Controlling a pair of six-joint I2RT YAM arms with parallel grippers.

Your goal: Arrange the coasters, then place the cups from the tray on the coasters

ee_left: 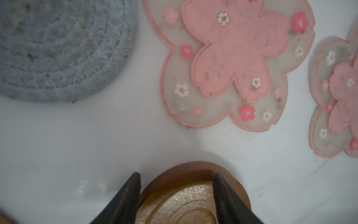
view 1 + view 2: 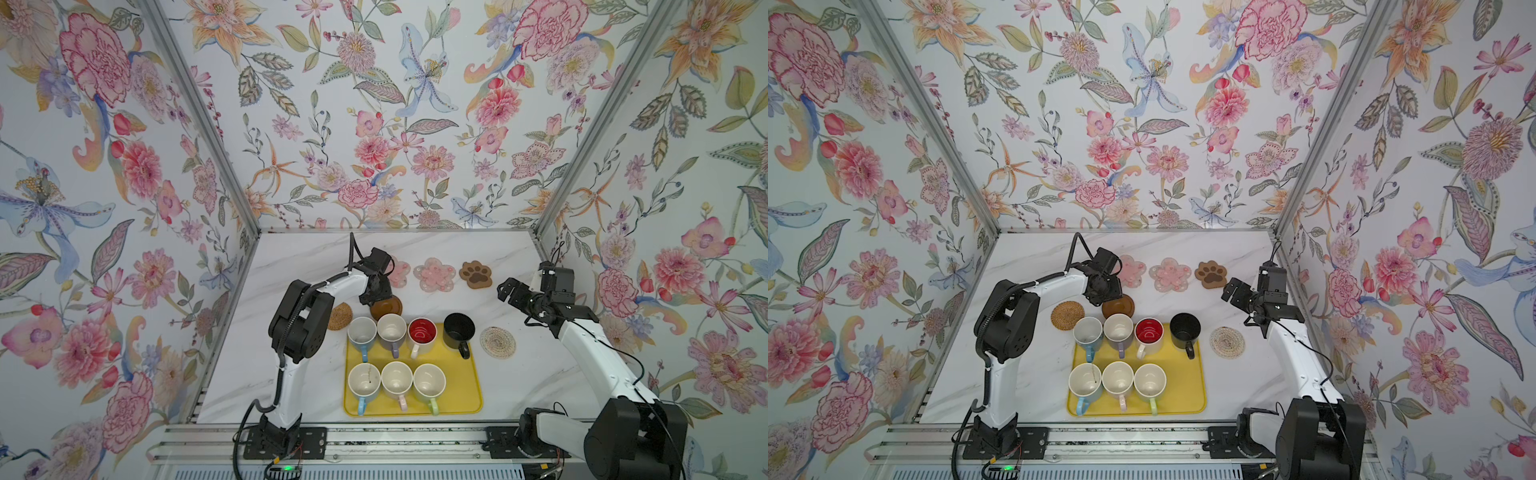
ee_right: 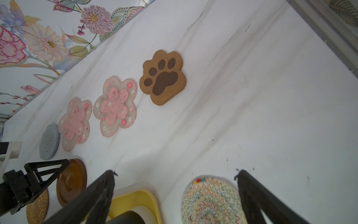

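1. Your dark brown wooden disc coaster [image 1: 180,203] (glossy, with ringed grooves) lies on the marble table [image 2: 540,374] at the yellow tray's [image 2: 461,395] far edge, near the rattan coaster [image 2: 340,316].
2. Your left gripper [image 1: 176,174] stands half apart over the disc's rim; whether it grips, you cannot tell.
3. Your right gripper [image 3: 175,172] gapes wide and empty near the cream rope spiral coaster [image 3: 211,201].
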